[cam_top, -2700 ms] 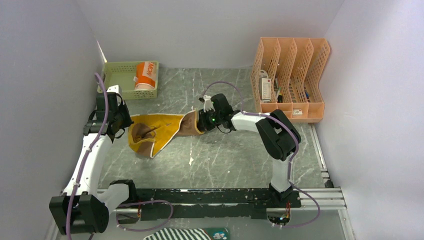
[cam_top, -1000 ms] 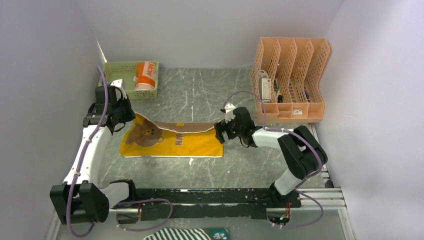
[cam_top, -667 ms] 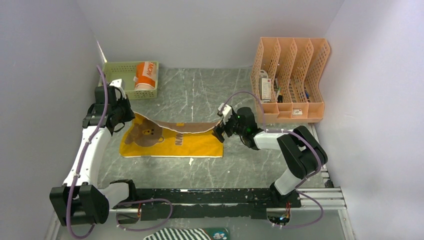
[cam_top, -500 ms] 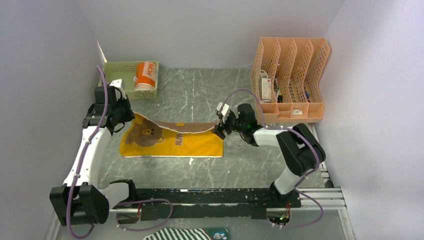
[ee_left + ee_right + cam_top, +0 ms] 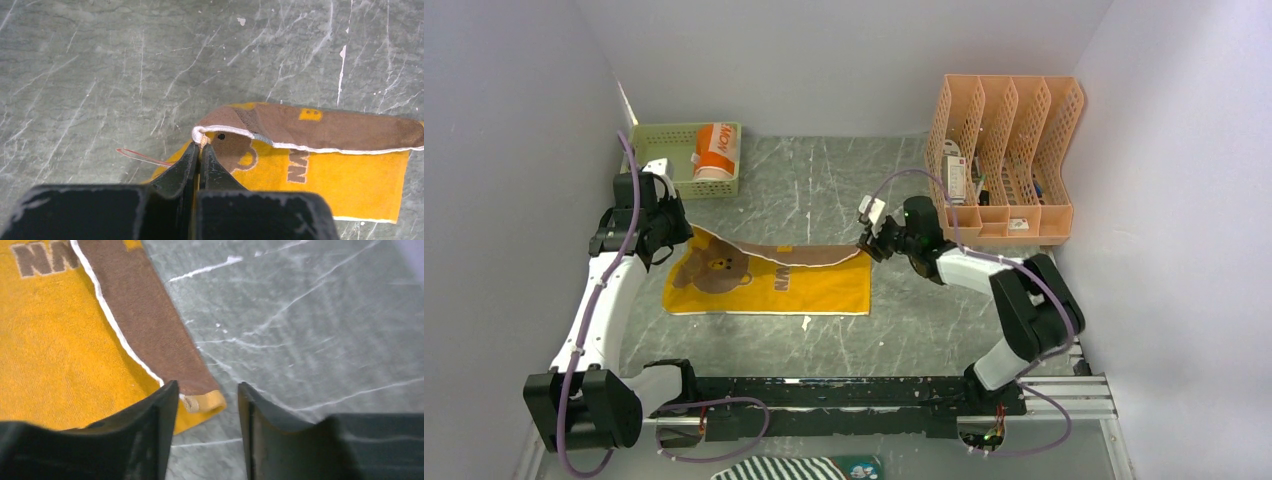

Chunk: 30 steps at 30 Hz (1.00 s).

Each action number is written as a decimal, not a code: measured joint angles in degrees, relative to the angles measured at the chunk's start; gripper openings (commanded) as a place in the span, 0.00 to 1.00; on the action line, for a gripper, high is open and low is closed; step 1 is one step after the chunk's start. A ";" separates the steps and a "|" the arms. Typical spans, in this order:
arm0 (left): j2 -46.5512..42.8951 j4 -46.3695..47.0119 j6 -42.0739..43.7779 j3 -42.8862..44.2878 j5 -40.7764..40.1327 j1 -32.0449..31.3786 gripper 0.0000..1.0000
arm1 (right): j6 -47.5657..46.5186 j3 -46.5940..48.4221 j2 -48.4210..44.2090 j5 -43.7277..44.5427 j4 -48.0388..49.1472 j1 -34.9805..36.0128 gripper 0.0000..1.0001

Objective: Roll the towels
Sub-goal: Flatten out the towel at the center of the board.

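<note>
Yellow towel (image 5: 769, 285): flat on the table (image 5: 824, 190), in front of the green basket (image 5: 656, 150).
Left hand (image 5: 200, 150): clamped on the corner nearest the basket.
Right hand (image 5: 207, 388): apart, around a corner farther from the basket.

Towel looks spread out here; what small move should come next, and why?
Likely open the left claw and drop its corner: the yellow towel lies spread flat with its far edge folded over, the right claw stands open at the other corner, and only the left pinches cloth.

Yellow towel (image 5: 769, 287) lies spread, far edge folded over showing brown; orange towel (image 5: 716, 150) sits rolled in basket (image 5: 656, 131).
</note>
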 measured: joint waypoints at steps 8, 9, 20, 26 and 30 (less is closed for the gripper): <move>0.07 0.02 0.00 0.00 0.17 0.15 0.07 | -1.60 -4.07 -10.73 0.35 2.89 -2.05 0.69; 0.11 0.04 0.00 0.00 0.28 0.20 0.07 | -3.02 -3.08 -9.92 0.28 1.22 -2.32 0.69; 1.55 0.39 0.00 0.20 2.25 0.26 0.07 | -20.98 6.88 0.52 0.07 -20.22 -2.73 0.68; 1.73 0.42 0.00 0.22 2.64 0.26 0.07 | -24.17 6.56 0.55 -0.09 -22.16 -2.27 0.67; 1.88 0.48 0.00 0.22 2.69 0.28 0.07 | -24.57 4.70 0.55 0.87 -19.58 -0.63 0.66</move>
